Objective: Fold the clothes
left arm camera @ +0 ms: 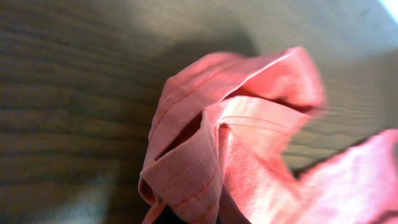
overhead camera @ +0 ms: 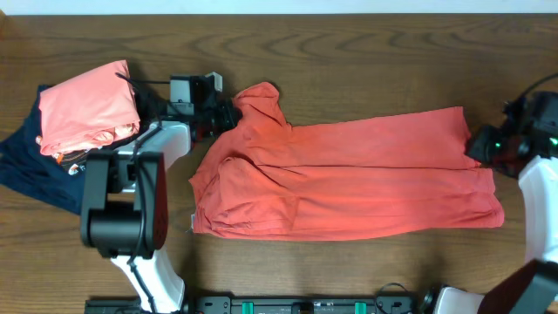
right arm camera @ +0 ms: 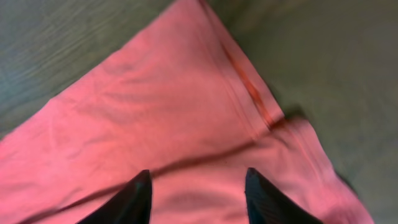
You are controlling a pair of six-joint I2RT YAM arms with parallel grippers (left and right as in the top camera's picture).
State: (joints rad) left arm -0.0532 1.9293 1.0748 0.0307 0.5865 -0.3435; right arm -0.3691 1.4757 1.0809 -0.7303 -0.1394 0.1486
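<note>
Wooden tabletop (overhead camera: pixel 349 52) carries the T-shirt (overhead camera: pixel 349 179) lengthwise across its middle, with the left tool (overhead camera: pixel 224 116) at its bunched end toward the left edge, grip impossible to tell, and the right tool (right arm camera: pixel 198 173) spread over the opposite hem, seemingly to stretch it flat.

Tips of left tool (overhead camera: pixel 228 116) hidden at T-shirt (overhead camera: pixel 349 174) collar; left wrist view blurred.

Robotics lab: a wooden table (overhead camera: pixel 349 52) flanked by two robot arms (overhead camera: pixel 122 201).

Overhead cam looks straight down on table (overhead camera: pixel 349 52); both wrist cams close on T-shirt (overhead camera: pixel 349 192), shared w/ overhead.
</note>
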